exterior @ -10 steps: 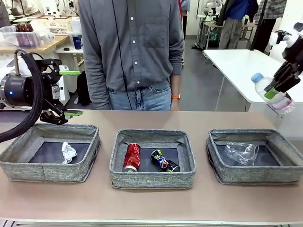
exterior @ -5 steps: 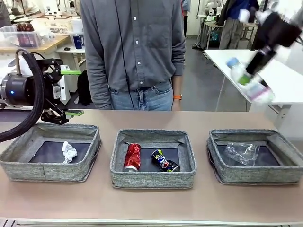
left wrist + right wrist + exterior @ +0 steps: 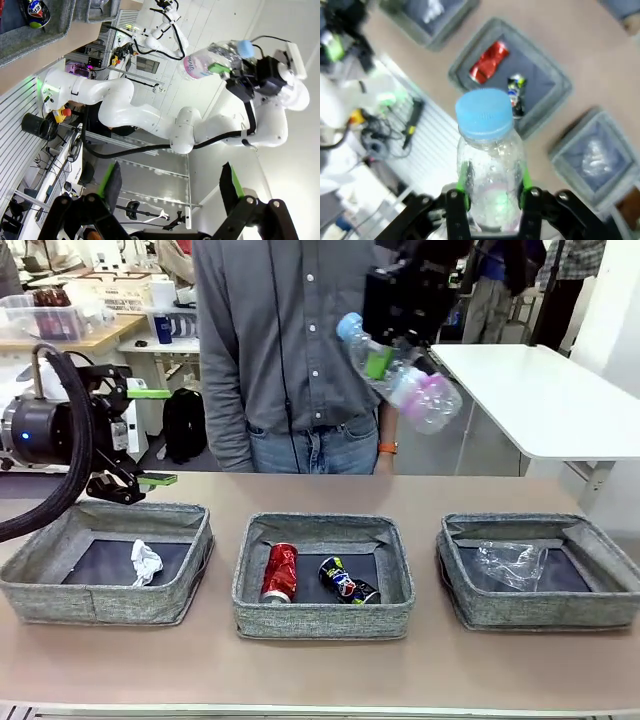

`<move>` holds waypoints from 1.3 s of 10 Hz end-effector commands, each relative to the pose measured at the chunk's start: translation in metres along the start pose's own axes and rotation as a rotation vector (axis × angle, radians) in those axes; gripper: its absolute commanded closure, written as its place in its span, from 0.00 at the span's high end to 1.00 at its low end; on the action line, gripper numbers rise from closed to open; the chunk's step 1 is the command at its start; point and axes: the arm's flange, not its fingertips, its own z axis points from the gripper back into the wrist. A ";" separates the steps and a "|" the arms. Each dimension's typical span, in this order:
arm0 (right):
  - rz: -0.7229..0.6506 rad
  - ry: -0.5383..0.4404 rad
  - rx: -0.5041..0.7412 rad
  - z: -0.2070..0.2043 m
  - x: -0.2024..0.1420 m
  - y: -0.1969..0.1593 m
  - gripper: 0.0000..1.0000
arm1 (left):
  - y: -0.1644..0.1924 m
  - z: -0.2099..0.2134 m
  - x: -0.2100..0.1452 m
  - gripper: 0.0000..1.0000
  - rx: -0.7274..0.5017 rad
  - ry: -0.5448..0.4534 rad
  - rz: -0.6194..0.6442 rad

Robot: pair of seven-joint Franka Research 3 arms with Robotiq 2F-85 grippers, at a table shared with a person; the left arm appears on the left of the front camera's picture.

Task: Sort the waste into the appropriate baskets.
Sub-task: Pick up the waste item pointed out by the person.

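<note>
Right hand point(image 3: 382, 362) clamped on water bottle point(image 3: 400, 375), high above middle basket point(image 3: 322, 617), toward 12 o'clock. Left hand point(image 3: 150, 436) fingers apart, empty, above left basket point(image 3: 100, 595).

The small blue-capped water bottle point(image 3: 400, 373) hangs tilted in the air, high above the middle basket point(image 3: 322, 615), cap up and to the left, its clear body clamped between green pads. In the middle basket a crushed red drink can point(image 3: 279, 572) and a dark blue-and-yellow can point(image 3: 347, 581) lie side by side. The small white paper wad point(image 3: 146, 562) rests in the left basket point(image 3: 100, 605), and the crumpled clear plastic bag point(image 3: 511, 562) in the right basket point(image 3: 535, 611).
</note>
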 end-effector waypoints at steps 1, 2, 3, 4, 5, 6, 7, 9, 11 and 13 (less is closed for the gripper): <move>0.001 0.012 -0.115 0.024 0.033 0.036 0.42 | -0.004 0.000 -0.002 1.00 -0.004 -0.010 0.012; 0.022 0.039 -0.109 0.033 0.042 0.052 0.42 | -0.004 0.000 -0.002 1.00 -0.004 -0.010 0.012; -0.010 0.042 -0.098 0.049 0.051 0.062 0.42 | -0.004 0.000 -0.002 1.00 -0.004 -0.010 0.012; -0.073 0.002 -0.092 0.067 0.060 0.064 0.42 | -0.004 0.000 -0.002 1.00 -0.004 -0.010 0.012; -0.087 -0.006 -0.093 0.080 0.065 0.064 0.42 | -0.004 0.000 -0.002 1.00 -0.004 -0.010 0.012; -0.130 -0.056 -0.118 0.085 0.066 0.062 0.42 | -0.004 0.000 -0.002 1.00 -0.004 -0.010 0.012; -0.066 -0.039 -0.094 0.082 0.064 0.057 0.42 | -0.004 0.000 -0.002 1.00 -0.004 -0.010 0.012; -0.070 -0.036 -0.082 0.071 0.048 0.053 0.42 | -0.004 0.000 -0.002 1.00 -0.004 -0.010 0.012; -0.072 -0.044 -0.077 0.076 0.052 0.049 0.42 | -0.004 0.000 -0.002 1.00 -0.004 -0.010 0.012; -0.117 -0.013 0.007 0.043 0.060 0.044 0.42 | -0.004 0.000 -0.002 1.00 -0.004 -0.010 0.012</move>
